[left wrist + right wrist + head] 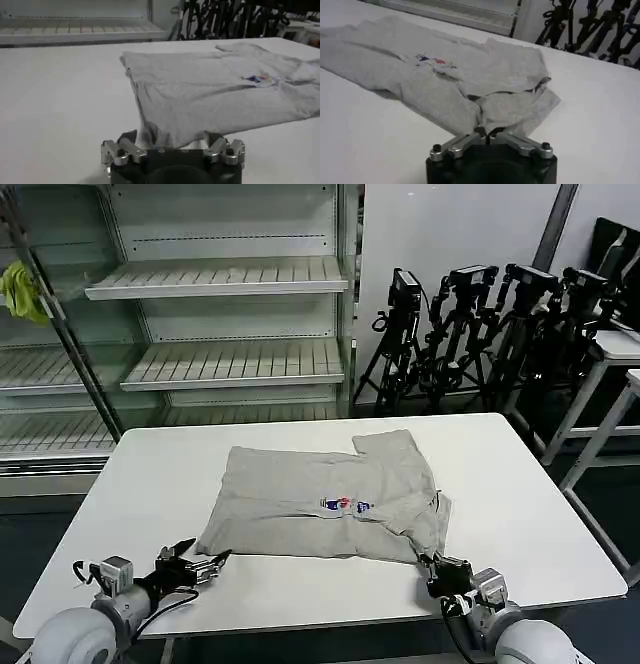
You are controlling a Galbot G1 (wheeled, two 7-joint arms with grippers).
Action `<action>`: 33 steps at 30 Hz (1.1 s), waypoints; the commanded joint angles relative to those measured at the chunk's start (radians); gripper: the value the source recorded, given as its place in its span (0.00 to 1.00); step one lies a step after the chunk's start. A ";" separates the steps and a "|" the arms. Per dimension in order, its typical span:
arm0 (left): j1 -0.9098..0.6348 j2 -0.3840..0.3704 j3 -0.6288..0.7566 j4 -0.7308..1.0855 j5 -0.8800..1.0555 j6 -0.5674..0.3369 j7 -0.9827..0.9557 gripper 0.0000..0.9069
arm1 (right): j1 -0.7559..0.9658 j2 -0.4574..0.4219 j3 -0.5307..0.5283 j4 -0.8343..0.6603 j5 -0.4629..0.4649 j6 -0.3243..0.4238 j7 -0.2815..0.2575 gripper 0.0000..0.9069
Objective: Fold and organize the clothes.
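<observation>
Grey T-shirt (pixel 330 499) lies partly folded mid-table (pixel 520 474), long axis running along the near edge, one sleeve sticking out toward the far edge, chest print (pixel 345 505) facing up. Right gripper (pixel 437 566) sits at the shirt's near right corner; in the right wrist view the fingers (pixel 476 136) are pinched together on the corner of the cloth. Left gripper (pixel 196 566) is at the near left corner, prongs spread wide apart, cloth hem lying between them but not yet clamped as far as the left wrist view shows. Both arms are about equally close, one per near corner, so the next fold looks like a two-handed lift from the near edge toward the far edge; left needs to close first. Fabric is a soft limp cotton knit, wrinkled and bunched at the right corner; expect it to sag and drag on the smooth white tabletop.
</observation>
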 commanded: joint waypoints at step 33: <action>0.130 0.022 -0.067 -0.083 0.026 -0.016 0.015 0.04 | -0.024 -0.033 0.002 0.029 0.001 0.002 0.002 0.00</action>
